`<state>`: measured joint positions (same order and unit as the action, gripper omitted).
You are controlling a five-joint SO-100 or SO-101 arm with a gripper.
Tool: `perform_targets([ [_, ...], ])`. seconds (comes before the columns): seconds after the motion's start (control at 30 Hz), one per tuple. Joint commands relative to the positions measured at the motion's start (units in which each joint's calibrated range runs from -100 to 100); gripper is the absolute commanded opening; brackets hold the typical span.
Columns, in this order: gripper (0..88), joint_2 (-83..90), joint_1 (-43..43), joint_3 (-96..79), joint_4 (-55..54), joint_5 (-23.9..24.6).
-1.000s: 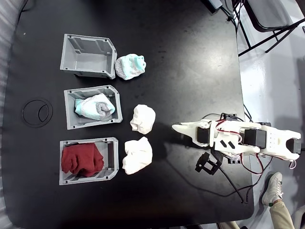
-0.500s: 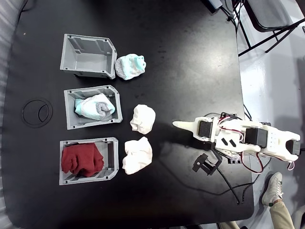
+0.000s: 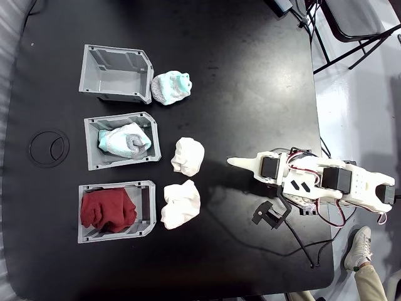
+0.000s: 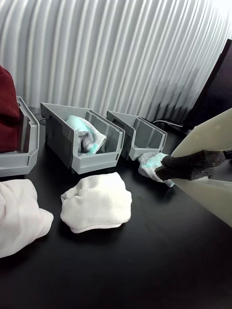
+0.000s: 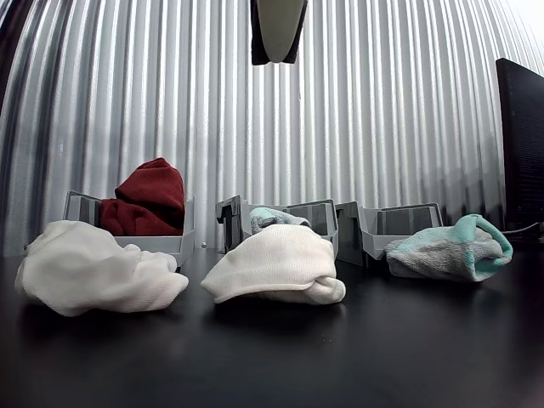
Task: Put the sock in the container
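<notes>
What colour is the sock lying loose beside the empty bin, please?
The sock is mint-teal and white with a grey speckled patch, clearest in the fixed view.

- Two white sock balls [image 3: 188, 155] [image 3: 181, 204] lie between the gripper [image 3: 235, 163] and the lower two bins.
- The mint sock [image 3: 171, 86] sits right beside the top bin [image 3: 114, 73], with bare black table [image 3: 250, 81] around it.
- The top bin is empty inside; the middle bin [image 3: 121, 141] and bottom bin [image 3: 116, 211] are full.
</notes>
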<state>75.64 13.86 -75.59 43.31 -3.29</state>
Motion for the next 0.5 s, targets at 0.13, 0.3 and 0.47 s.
perform_targets([
  [0.13,1.7,1.0,0.0,0.3,-1.0,-0.3],
  [0.3,1.7,1.0,0.2,0.3,-1.0,-0.3],
  [0.47,1.7,1.0,-0.2,0.3,-1.0,-0.2],
])
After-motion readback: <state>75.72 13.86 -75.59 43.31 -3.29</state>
